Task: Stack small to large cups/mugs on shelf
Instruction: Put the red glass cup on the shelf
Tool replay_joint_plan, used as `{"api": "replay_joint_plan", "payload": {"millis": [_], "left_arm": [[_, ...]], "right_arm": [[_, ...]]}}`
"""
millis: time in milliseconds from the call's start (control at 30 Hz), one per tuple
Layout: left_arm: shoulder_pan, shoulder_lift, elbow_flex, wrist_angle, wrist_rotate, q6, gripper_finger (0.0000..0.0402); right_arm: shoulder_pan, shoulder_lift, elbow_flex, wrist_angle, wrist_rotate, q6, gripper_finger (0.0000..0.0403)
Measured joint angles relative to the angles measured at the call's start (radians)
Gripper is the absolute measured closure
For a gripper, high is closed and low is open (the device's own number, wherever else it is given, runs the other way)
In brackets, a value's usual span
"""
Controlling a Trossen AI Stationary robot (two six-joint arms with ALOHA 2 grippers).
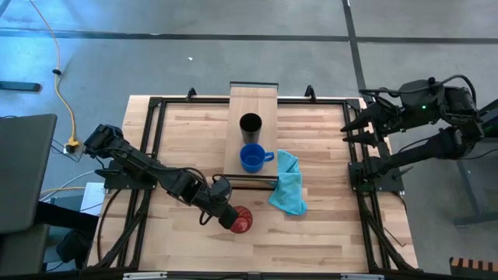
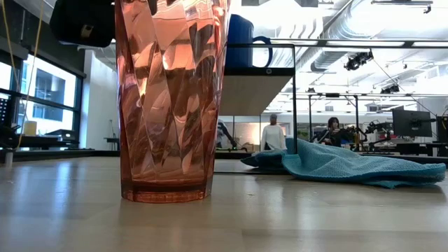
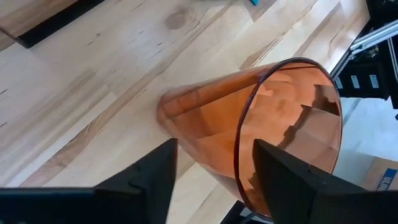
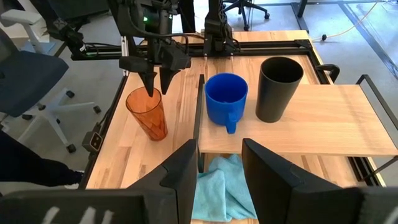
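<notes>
The red-orange tumbler (image 2: 168, 105) stands upright on its base on the wooden table, near the front edge (image 1: 243, 224). My left gripper (image 3: 214, 180) comes down onto its rim, open, one finger on either side of the wall; it also shows in the right wrist view (image 4: 157, 87). On the shelf (image 1: 253, 101), the black cup (image 4: 278, 87) and the blue mug (image 4: 226, 96) stand upright side by side, the mug nearer the tumbler. My right gripper (image 4: 217, 180) waits open, high at the table's right far corner (image 1: 350, 128). My left gripper straddles the tumbler's wall just below the rim (image 3: 244, 143), one finger (image 3: 286, 180) over the mouth and one finger (image 3: 155, 180) outside. It comes from above, slanting down. A gap shows beside the wall, and I cannot tell whether a finger touches it.
A light-blue cloth (image 1: 288, 187) lies crumpled on the table by the shelf's near right corner. Black frame rails (image 1: 152, 140) run along the table's sides. Bare tabletop lies left of the shelf. People (image 2: 273, 136) stand in the room far behind.
</notes>
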Motion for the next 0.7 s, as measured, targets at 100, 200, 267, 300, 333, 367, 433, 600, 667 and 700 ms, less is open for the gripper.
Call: {"api": "replay_joint_plan", "payload": {"millis": [100,200,267,300,333,367,433,600,667,700], "left_arm": [[0.0,0.0,0.0,0.0,-0.004,0.0,0.0248],[0.0,0.0,0.0,0.0,-0.004,0.0,0.0296],[0.0,0.0,0.0,0.0,-0.004,0.0,0.033],[0.0,0.0,0.0,0.0,-0.005,0.0,0.0346],[0.0,0.0,0.0,-0.002,-0.007,0.007,0.0363],[0.0,0.0,-0.001,-0.004,-0.008,0.011,0.038],[0.0,0.0,-0.001,0.005,-0.01,0.013,0.0394],[0.0,0.0,-0.001,-0.004,-0.012,0.024,0.0382],[0.0,0.0,-0.001,-0.002,-0.012,0.03,0.0392],[0.0,0.0,-0.001,0.0,-0.012,0.037,0.0395]], "right_arm": [[0.0,0.0,0.0,-0.001,0.0,0.0,0.0284],[0.0,0.0,0.0,-0.002,0.0,0.0,0.0284],[0.0,0.0,0.0,-0.002,0.0,0.0,0.0284],[0.0,0.0,0.0,-0.002,0.0,-0.001,0.0284],[0.0,0.0,0.0,-0.001,0.0,0.0,0.0284],[0.0,0.0,0.0,-0.001,0.0,-0.001,0.0284],[0.0,0.0,0.0,-0.002,0.0,-0.001,0.0284],[0.0,0.0,0.0,-0.002,0.0,-0.001,0.0284],[0.0,0.0,0.0,-0.002,0.0,-0.001,0.0284],[0.0,0.0,0.0,-0.002,0.0,-0.001,0.0284]]}}
